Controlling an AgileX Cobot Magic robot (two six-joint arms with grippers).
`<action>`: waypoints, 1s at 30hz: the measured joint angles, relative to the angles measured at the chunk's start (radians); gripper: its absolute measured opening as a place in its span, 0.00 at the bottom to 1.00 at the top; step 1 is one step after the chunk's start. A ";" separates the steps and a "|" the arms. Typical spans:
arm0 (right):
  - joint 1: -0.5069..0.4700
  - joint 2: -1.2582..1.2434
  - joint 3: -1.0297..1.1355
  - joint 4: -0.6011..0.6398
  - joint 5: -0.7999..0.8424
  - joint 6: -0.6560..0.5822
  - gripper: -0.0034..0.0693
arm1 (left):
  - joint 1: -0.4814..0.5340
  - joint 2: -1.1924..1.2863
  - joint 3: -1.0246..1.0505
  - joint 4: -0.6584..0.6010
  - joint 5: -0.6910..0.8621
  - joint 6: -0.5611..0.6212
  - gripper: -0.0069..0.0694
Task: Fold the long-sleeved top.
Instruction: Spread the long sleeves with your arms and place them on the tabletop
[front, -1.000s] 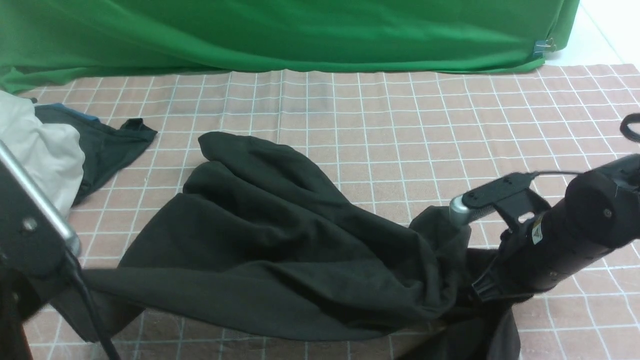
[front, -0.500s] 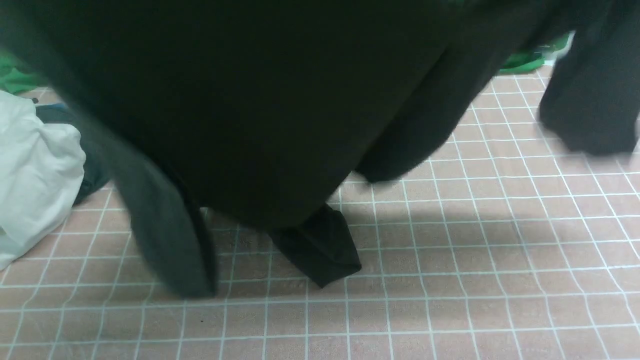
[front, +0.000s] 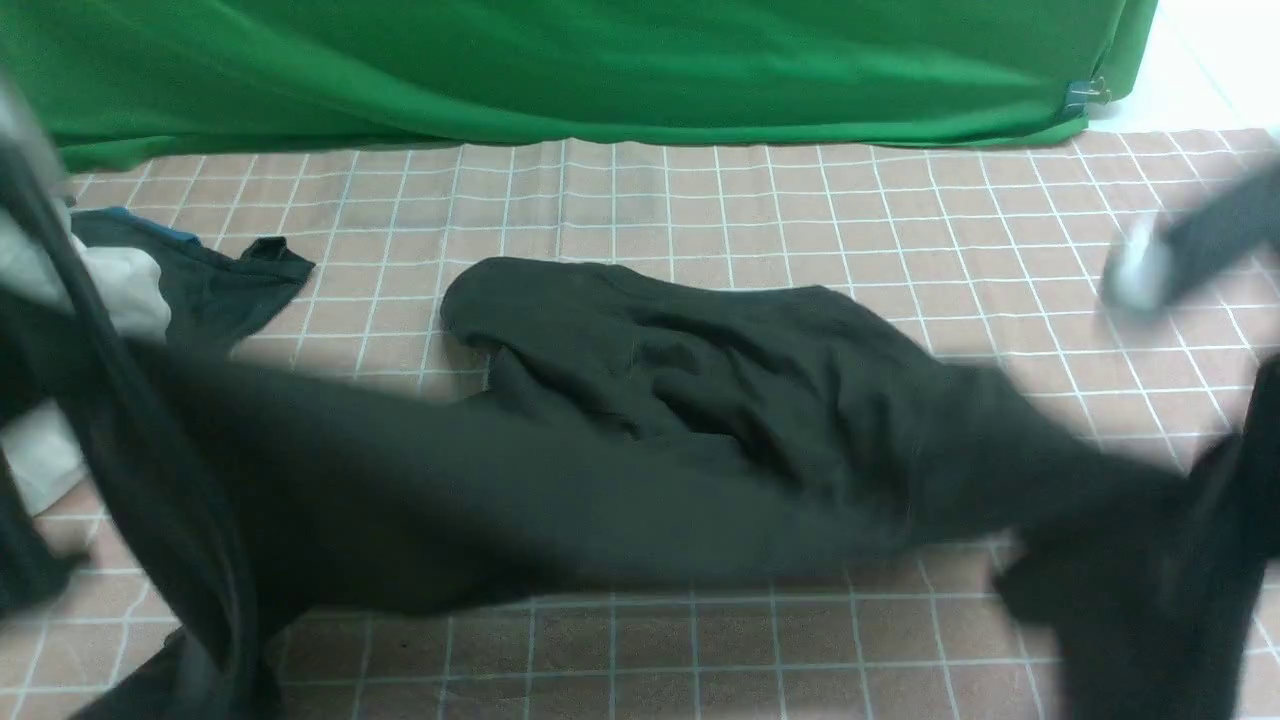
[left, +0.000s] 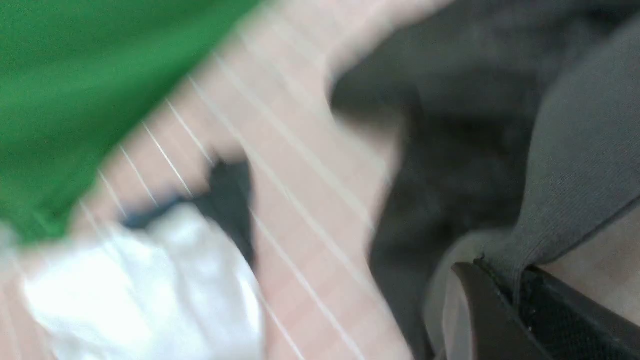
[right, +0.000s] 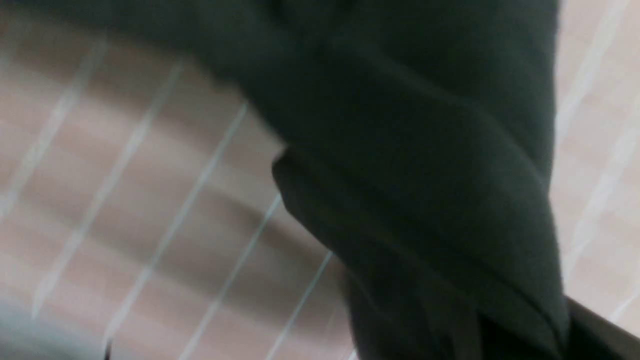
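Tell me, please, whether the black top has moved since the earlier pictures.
Yes. Half a second ago the top hung high, hiding the green backdrop; now it has dropped below it, spread wide across the checked cloth.

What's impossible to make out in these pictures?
- Front view: the long-sleeved top smears into motion blur at both ends, so sleeves and neck are indistinguishable.
- Front view: the white garment is mostly hidden behind dark motion blur.
- Right wrist view: the jaws are covered by dark cloth and cut off by the edge.
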 joint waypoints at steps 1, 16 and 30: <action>0.030 -0.001 0.046 0.016 0.002 0.013 0.13 | 0.007 -0.020 0.054 -0.003 0.002 0.000 0.15; 0.174 -0.006 0.105 0.035 -0.109 0.097 0.89 | 0.109 -0.181 0.218 -0.101 0.004 0.099 0.15; -0.355 0.458 -0.004 0.233 -0.486 -0.115 0.81 | 0.115 -0.182 0.220 -0.241 0.003 0.181 0.15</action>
